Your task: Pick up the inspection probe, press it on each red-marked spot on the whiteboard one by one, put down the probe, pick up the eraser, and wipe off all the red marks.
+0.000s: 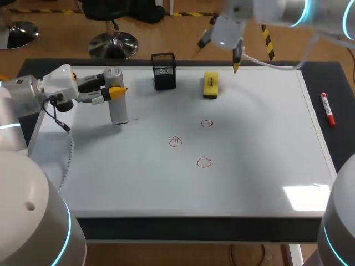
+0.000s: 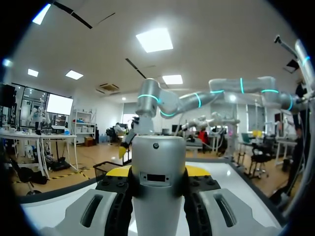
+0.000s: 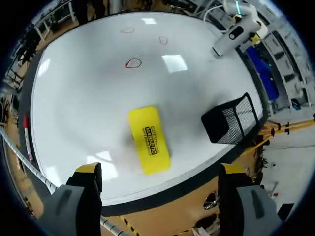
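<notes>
While the left gripper (image 1: 116,91) clamps the inspection probe (image 1: 117,111) upright at 10 o'clock from the three red marks (image 1: 204,162) on the whiteboard (image 1: 249,183), the right gripper (image 1: 219,51) hangs, fingers spread, above the eraser (image 1: 211,85), which lies at 12 o'clock from the marks.

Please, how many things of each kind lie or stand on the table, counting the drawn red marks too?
red marks: 3
yellow eraser: 1
inspection probe: 1
black mesh basket: 1
red marker: 1
Total: 7
</notes>
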`<state>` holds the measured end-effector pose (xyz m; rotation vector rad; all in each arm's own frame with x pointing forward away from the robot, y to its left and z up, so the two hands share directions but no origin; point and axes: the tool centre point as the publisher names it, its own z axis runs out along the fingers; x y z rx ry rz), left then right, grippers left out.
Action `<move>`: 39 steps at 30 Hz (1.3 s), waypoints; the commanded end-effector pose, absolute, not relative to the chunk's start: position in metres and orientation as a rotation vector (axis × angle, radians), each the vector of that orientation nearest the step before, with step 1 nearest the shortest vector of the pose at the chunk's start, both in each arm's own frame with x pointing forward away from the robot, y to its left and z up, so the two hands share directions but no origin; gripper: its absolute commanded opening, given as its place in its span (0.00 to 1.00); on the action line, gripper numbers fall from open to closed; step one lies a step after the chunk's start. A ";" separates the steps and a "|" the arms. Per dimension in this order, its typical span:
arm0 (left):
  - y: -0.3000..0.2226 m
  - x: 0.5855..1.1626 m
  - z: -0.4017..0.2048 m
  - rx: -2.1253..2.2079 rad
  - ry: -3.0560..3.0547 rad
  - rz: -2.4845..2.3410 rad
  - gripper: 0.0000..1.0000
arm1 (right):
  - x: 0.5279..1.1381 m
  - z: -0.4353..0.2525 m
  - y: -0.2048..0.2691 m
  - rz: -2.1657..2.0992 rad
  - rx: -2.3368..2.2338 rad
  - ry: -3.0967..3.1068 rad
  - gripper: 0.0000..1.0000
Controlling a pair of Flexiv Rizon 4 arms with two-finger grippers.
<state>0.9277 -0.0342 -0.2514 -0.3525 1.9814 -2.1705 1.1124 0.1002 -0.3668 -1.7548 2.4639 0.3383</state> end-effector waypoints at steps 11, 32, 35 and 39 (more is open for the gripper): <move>-0.035 0.928 -0.251 -0.352 1.978 -2.170 0.00 | 1.109 -0.381 0.110 -0.510 -2.514 2.209 1.00; -0.035 0.928 -0.251 -0.352 1.978 -2.170 0.00 | 1.102 -0.397 0.093 -0.372 -2.141 2.500 1.00; -0.035 0.928 -0.251 -0.352 1.978 -2.170 0.00 | 1.102 -0.398 0.092 -0.355 -2.094 2.499 1.00; -0.035 0.928 -0.251 -0.352 1.978 -2.170 0.00 | 1.104 -0.397 0.091 -0.348 -2.032 2.471 1.00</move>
